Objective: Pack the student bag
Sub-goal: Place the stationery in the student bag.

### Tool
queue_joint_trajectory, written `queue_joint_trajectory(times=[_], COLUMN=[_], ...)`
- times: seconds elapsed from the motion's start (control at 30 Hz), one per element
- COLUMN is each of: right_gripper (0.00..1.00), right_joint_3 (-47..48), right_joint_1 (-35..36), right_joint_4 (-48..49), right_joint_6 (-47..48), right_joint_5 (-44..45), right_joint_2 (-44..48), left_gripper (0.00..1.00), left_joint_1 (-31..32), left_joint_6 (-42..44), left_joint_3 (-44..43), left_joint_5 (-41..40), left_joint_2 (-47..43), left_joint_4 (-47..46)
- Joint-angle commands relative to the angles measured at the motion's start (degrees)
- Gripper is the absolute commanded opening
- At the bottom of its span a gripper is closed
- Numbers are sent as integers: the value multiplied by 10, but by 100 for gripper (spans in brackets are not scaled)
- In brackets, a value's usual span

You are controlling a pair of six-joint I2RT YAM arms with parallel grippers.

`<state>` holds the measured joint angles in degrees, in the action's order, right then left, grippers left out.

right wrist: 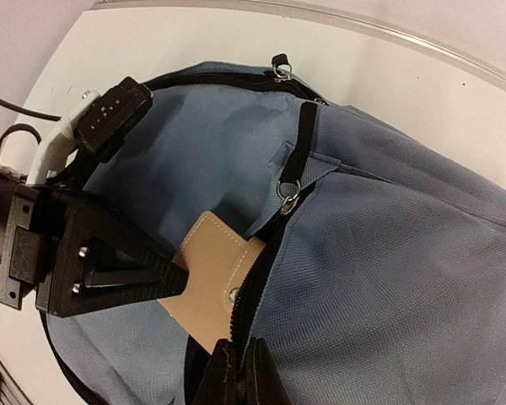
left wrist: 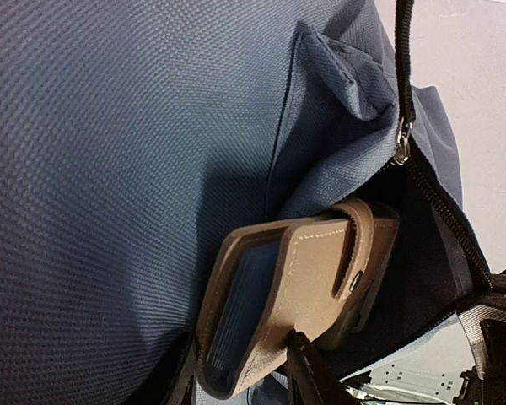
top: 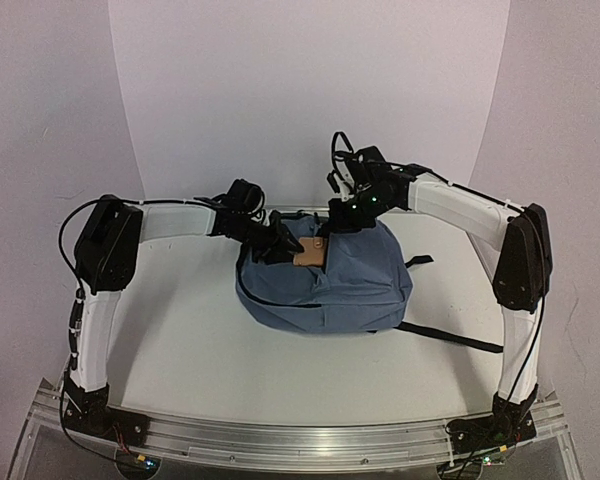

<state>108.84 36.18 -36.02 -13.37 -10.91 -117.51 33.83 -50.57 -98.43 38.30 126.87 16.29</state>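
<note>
Student bag (top: 320, 290): we see it lying slumped in the middle of the worktop (top: 180, 330), with the zipper open along its top.
Left hand (left wrist: 249, 384): it reaches to the opening with the bag right in front of it. Its two fingers straddle the near end of a tan case (left wrist: 295, 287). The gap is narrow, and we cannot tell whether they press on the case or only flank it.
Tan case: it runs ahead of the left fingers, half inside the opening, with its snap flap facing out.
Right hand (right wrist: 234, 375): its fingers are closed together at the zipper edge, just beside the case. We cannot tell whether fabric is pinched.
Zipper pull (right wrist: 288, 198): this metal ring hangs just beyond the right fingertips, past the case.
Strap (top: 450, 337): it trails black across the worktop, well apart from both hands.
</note>
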Motion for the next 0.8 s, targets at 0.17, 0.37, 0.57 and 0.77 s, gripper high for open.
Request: queue_joint_trajectory(times=[0.17,0.37,0.57,0.77], right_gripper=[0,0,0,0], right_joint_3=[13,18,18,18], right_joint_1=[7,6,6,6], right_joint_4=[42,42,42,42], right_joint_6=[-2,-4,-4,-5], right_joint_5=[-27,-31,-34,-34], right_joint_2=[40,34,32,30], left_gripper=[59,63,58,50], left_joint_1=[5,5,6,6], left_joint_6=[29,31,16,4], left_joint_3=[-5,-21,-34,-52], left_joint_5=[-86,-51,42,88], left_joint_2=[-43,-14,21,37], left_joint_4=[157,155,56,11])
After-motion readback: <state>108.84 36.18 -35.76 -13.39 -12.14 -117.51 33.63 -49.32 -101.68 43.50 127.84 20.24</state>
